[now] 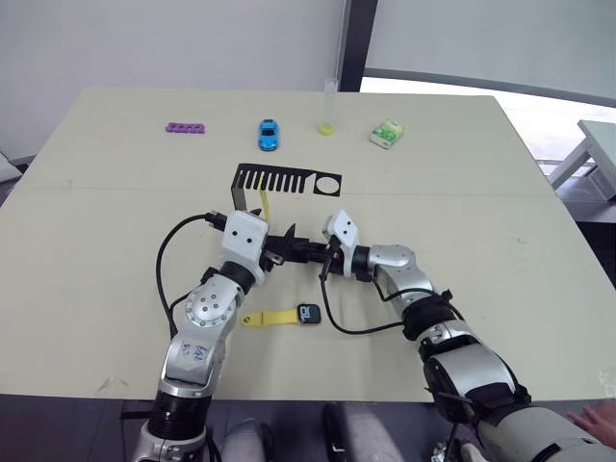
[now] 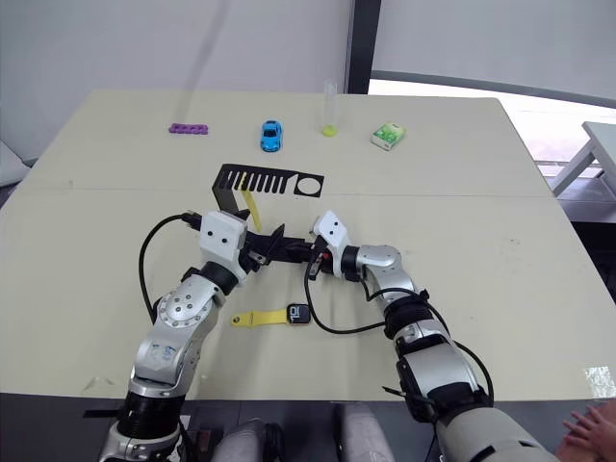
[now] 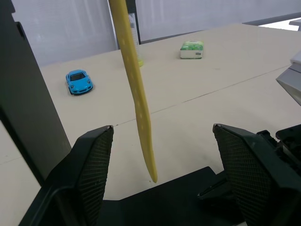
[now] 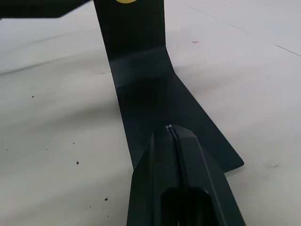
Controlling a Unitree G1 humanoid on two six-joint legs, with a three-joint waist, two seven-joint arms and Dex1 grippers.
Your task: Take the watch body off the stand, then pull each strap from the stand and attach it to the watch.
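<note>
Though not yet finished, looks well past the halfway mark. Watch body (image 1: pixel 308 314) already off the stand (image 1: pixel 289 180), lying flat on the table (image 1: pixel 500 192) near the front edge, between the two forearms. One yellow strap (image 1: pixel 264 318) joined to its left side and stretched out flat; appears attached, though the joint itself too small to confirm. Second strap (image 3: pixel 136 94) still hanging straight down from the slotted top plate of the stand, free end just above the base.

Left gripper (image 3: pixel 162 134) spread wide, one finger on either side of that hanging band, touching neither pad. Right gripper (image 4: pixel 171 132) closed tight with nothing between the fingers, tips resting on the flat base of the stand, apparently pinning it down.

Left to do, judging by this: close on the hanging band, draw it out of its slot without dragging the stand along, carry it over to the watch body and fit it to the bare right side.

Along the far side of the table, well apart from the work: blue toy car (image 1: pixel 269 135), clear tube (image 1: pixel 329 106), green packet (image 1: pixel 387 133).
</note>
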